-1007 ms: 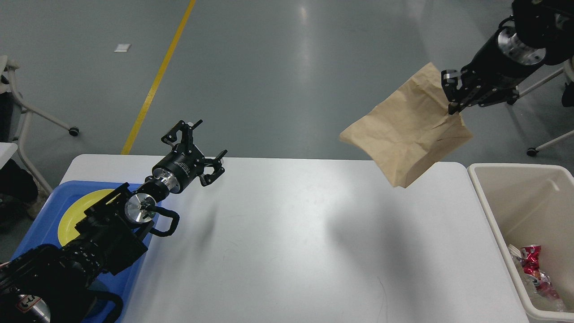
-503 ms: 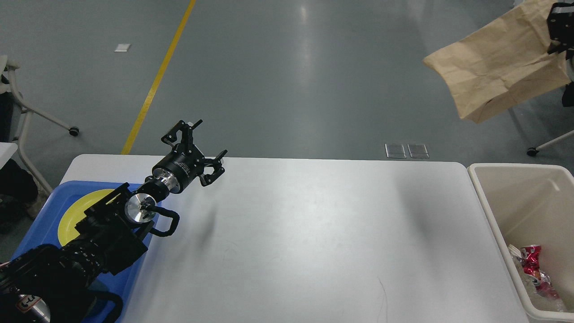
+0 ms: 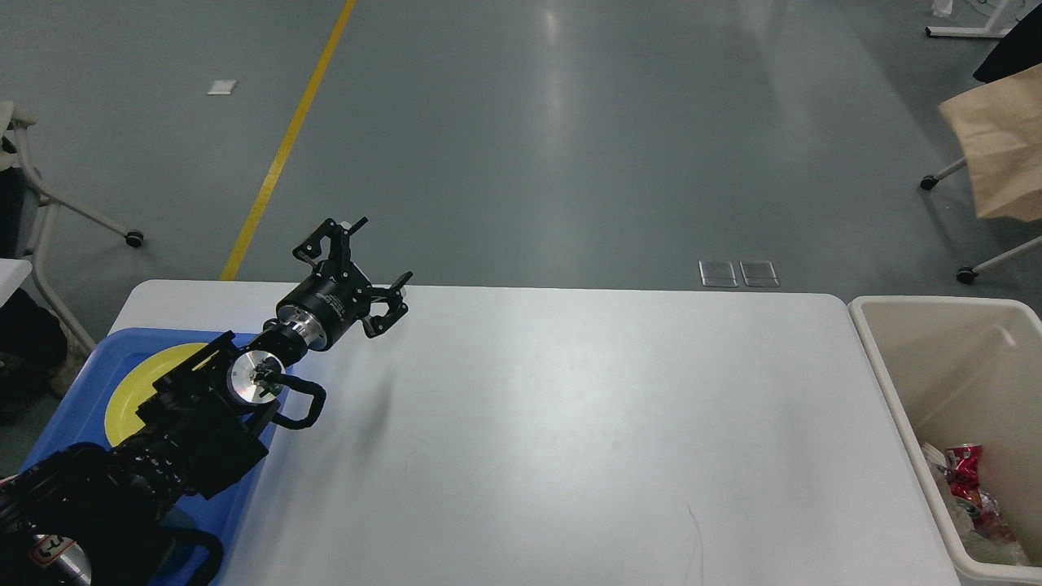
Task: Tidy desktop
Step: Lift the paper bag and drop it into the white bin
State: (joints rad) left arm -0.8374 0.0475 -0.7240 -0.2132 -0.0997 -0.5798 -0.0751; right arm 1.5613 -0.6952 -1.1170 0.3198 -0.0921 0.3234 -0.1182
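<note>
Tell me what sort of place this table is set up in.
Probably an indoor lab or workshop floor rather than a home. The smooth grey floor carries a painted yellow line, rolling furniture legs on casters stand at the edges, and the white desktop has a beige bin beside it.

**A robot test floor, not a home**

I stood in what looked like a lab or industrial hall. The floor [image 3: 570, 146] was smooth grey, glossy under overhead lights, with a yellow line [image 3: 285, 146] painted across it. Two metal floor plates [image 3: 738, 273] sat beyond my white desktop [image 3: 553, 423]. Legs on castors [image 3: 965, 275] showed at the right, and another wheeled frame [image 3: 81, 213] at the left.
</note>
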